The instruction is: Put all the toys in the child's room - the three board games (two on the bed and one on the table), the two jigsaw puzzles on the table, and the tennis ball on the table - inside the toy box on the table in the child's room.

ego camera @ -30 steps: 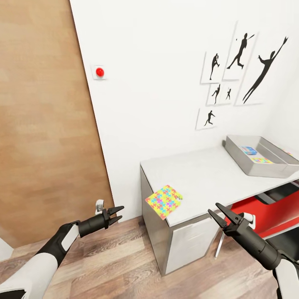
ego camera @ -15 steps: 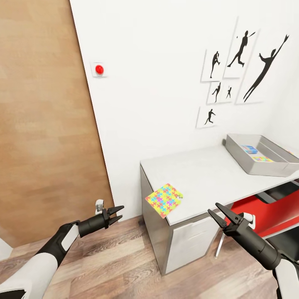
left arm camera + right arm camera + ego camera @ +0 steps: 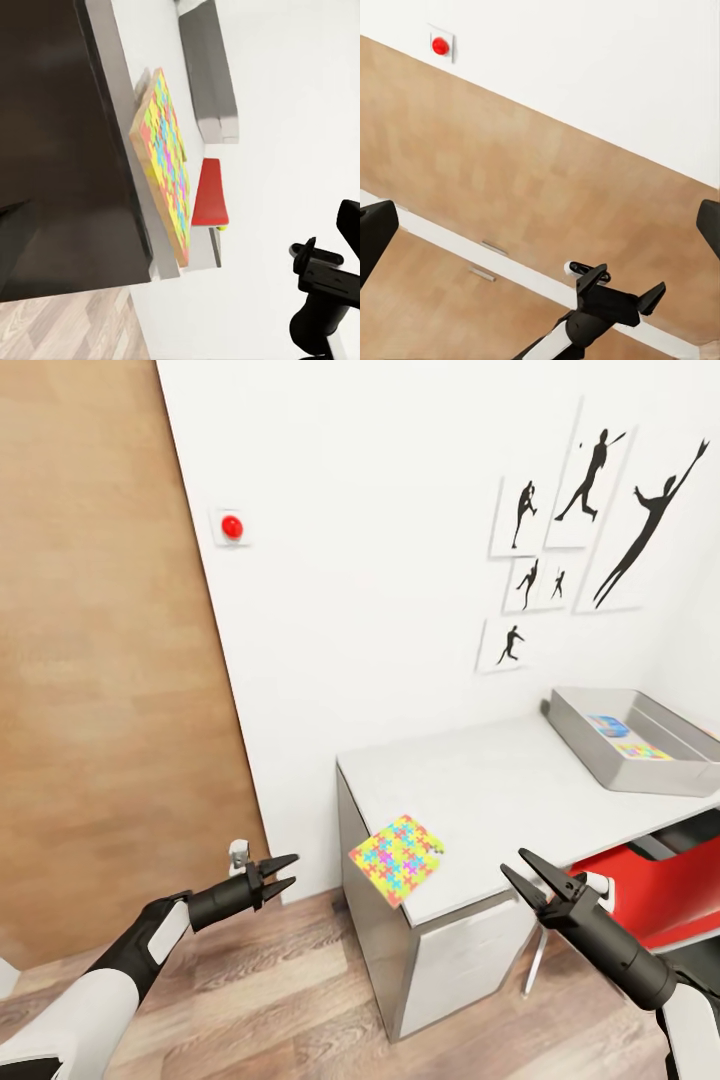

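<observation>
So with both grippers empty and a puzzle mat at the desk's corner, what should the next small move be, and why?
Probably roll the base closer to the table and bring the right gripper toward the jigsaw puzzle. Both grippers are open and empty above tabletop height; the mat lies at the near corner, outside the toy box.

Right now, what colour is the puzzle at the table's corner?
Multicoloured jigsaw puzzle: yellow, green, blue, pink, orange. Clearest in the head view.

Left tool [image 3: 626, 298], jaws apart, before wooden door [image 3: 510, 195].

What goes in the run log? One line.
left pincer open | right pincer open | jigsaw puzzle overhangs table corner | toy box holds toys
</observation>
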`<state>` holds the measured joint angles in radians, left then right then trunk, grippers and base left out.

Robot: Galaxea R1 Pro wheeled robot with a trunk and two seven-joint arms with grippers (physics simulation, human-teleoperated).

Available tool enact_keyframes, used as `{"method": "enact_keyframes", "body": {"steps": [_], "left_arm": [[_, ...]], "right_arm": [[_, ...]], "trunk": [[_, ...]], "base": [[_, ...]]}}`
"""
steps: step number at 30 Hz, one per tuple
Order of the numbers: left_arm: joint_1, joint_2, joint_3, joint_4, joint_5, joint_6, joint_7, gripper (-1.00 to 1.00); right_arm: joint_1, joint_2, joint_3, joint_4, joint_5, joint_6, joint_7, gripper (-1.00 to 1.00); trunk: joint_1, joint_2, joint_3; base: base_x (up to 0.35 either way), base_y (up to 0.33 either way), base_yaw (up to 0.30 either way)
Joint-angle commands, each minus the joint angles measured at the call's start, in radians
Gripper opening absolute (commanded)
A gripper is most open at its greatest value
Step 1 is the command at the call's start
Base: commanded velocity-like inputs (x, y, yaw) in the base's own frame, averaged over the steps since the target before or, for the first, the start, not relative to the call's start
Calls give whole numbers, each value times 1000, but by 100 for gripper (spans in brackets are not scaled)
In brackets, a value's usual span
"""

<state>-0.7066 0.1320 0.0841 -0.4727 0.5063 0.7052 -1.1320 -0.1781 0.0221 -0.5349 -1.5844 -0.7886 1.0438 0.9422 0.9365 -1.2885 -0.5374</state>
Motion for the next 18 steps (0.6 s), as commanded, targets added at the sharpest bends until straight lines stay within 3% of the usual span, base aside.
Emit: {"method": "enact_keyframes", "body": {"steps": [1,11,18], "left_arm": [[-1,0,0,0,3,8,-1,100],[-1,0,0,0,4,7,-2,100],[-1,0,0,0,4,6,-2,100]], "right_arm": [[-1,1,-2,0,5,3,6,100],[0,1,-2,0,4,3,6,100],[-1,1,-2,0,5,3,6,100]], "trunk": [[0,0,-1],[0,0,-1],[0,0,-1]], "base": [[174,-15,0],[55,-17,0],[82,-197,0]]}}
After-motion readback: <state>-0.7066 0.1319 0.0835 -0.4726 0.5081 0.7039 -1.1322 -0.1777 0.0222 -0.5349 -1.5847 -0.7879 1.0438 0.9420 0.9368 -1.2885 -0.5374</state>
